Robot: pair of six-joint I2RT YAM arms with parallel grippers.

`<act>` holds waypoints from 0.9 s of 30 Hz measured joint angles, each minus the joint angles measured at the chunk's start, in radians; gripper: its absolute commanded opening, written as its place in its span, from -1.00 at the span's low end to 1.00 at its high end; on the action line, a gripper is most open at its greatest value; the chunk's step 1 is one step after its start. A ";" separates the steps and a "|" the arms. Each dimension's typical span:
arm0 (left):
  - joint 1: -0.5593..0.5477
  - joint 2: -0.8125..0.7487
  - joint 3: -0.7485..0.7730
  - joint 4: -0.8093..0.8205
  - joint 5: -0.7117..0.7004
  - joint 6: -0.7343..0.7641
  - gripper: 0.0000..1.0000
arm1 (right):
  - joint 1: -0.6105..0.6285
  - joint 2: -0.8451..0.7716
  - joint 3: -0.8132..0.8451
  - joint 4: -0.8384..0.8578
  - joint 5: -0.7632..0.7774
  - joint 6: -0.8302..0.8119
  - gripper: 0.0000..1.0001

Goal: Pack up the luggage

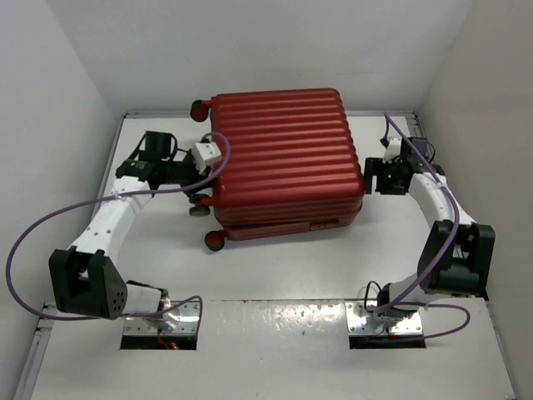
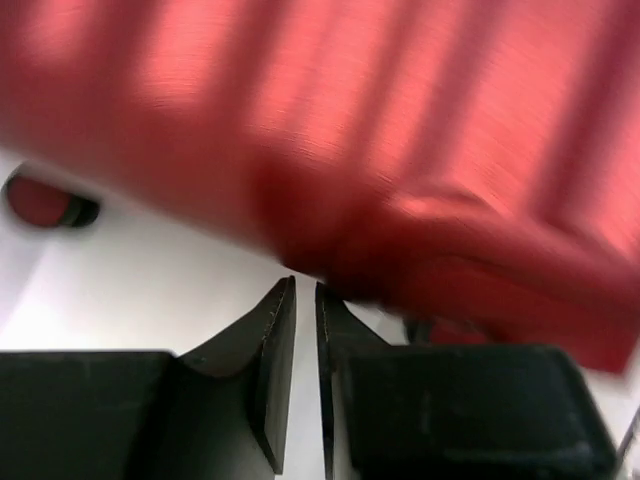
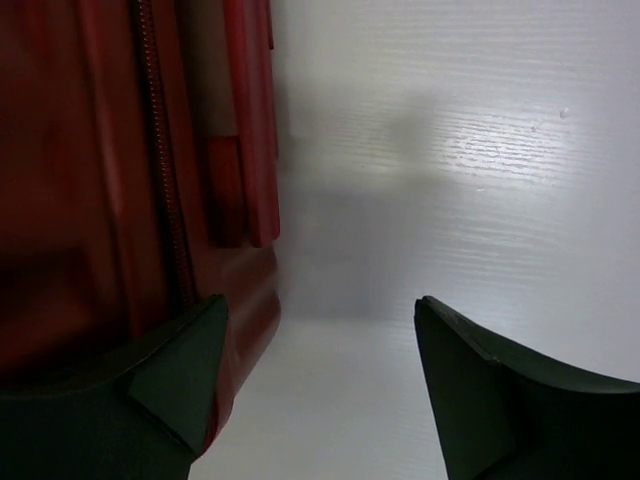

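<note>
The luggage [image 1: 287,158] is a large dark red ribbed suitcase lying flat and closed on the white table, its wheels [image 1: 215,241] on the left side. My left gripper [image 1: 215,163] is at the suitcase's left edge. In the left wrist view the left gripper [image 2: 305,287] is shut with only a thin slit and nothing between the jaws, and the blurred red shell [image 2: 400,130] is just ahead. My right gripper [image 1: 370,177] is open and empty beside the suitcase's right side. In the right wrist view the right gripper [image 3: 320,305] has its left finger against the zip side of the shell [image 3: 120,180].
White walls close the table on the left, back and right. A red wheel [image 2: 45,200] sticks out from the suitcase near my left gripper. Bare table [image 1: 275,271] lies in front of the suitcase. Purple cables loop beside both arms.
</note>
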 measured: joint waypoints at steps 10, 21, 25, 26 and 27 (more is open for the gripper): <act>-0.174 -0.016 -0.012 -0.116 0.040 0.142 0.27 | -0.083 0.008 0.078 -0.015 -0.019 -0.013 0.60; -0.070 -0.028 0.092 0.079 0.051 -0.177 0.45 | -0.332 -0.357 -0.002 -0.097 -0.313 -0.146 -0.23; 0.050 -0.039 0.153 0.392 -0.109 -0.444 0.23 | -0.270 -0.495 0.016 -0.235 -0.529 -0.322 -0.42; 0.066 -0.034 0.174 0.435 -0.158 -0.493 0.23 | -0.232 -0.509 0.017 -0.283 -0.568 -0.369 -0.48; 0.074 -0.013 0.211 0.476 -0.207 -0.539 0.23 | -0.195 -0.511 0.016 -0.321 -0.592 -0.404 -0.51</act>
